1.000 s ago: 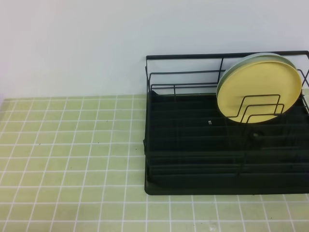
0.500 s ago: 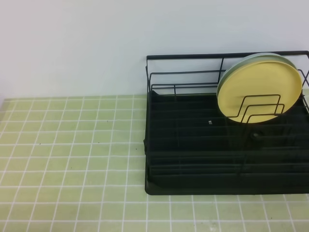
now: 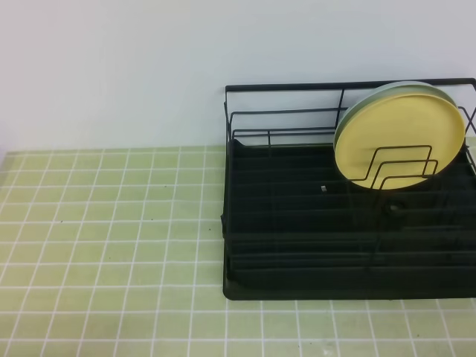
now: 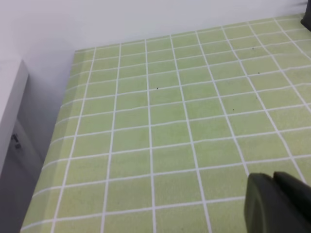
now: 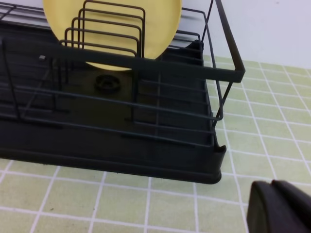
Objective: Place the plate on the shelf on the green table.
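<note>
Plate (image 3: pixel 399 139) stands on its edge inside the shelf (image 3: pixel 297 245), leaning on the back rail behind the wire dividers (image 3: pixel 394 167), with a blue-green plate (image 3: pixel 372 95) just behind it. The shelf sits on the green table (image 3: pixel 111 223). The right gripper (image 5: pixel 279 208) is nearer, low in front of the shelf's corner, jaws together, holding nothing. The left gripper (image 4: pixel 277 204) is also closed, far from the shelf. The job looks done.

I see the large black wire dish rack (image 3: pixel 349 223) cut off by the right edge of the high view. The round pale yellow plastic plate (image 5: pixel 112 29) loses its top at the right wrist view's upper edge. Behind it, the pale blue-green plate (image 3: pixel 372 95) shows only a rim sliver. Each wrist view shows only a dark gripper corner at lower right.
</note>
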You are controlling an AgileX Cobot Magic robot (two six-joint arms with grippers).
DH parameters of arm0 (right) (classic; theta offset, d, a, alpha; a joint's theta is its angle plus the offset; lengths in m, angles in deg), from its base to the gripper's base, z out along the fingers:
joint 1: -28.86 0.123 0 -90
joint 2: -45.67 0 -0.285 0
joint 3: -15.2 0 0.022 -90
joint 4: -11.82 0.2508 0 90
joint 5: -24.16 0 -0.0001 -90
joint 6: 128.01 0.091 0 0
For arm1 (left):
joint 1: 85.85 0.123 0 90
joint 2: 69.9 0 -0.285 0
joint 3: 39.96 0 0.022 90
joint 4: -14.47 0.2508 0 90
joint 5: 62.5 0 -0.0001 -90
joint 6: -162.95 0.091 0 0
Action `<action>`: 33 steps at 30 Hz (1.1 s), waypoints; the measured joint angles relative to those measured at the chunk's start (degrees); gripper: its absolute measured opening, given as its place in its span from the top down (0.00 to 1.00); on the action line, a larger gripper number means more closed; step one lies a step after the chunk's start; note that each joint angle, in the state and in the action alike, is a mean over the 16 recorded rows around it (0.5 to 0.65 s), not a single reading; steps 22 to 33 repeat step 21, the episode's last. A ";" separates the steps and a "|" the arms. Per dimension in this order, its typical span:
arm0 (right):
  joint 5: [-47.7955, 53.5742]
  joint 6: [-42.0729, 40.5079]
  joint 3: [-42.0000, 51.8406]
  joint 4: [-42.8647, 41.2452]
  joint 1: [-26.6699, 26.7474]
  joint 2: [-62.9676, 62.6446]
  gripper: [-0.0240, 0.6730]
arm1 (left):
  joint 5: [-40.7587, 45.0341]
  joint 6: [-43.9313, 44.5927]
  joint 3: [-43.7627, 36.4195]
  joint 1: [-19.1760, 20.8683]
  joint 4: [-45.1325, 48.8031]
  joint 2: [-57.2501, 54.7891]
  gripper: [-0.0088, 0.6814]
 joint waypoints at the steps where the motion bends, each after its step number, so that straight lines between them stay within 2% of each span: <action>1: 0.00 0.00 0.00 0.00 0.00 0.00 0.97 | 0.00 0.00 0.00 0.00 0.00 0.00 0.99; 33: 0.00 0.00 0.00 0.12 -2.50 0.00 0.97 | 0.00 -0.11 0.00 0.00 0.00 0.00 0.99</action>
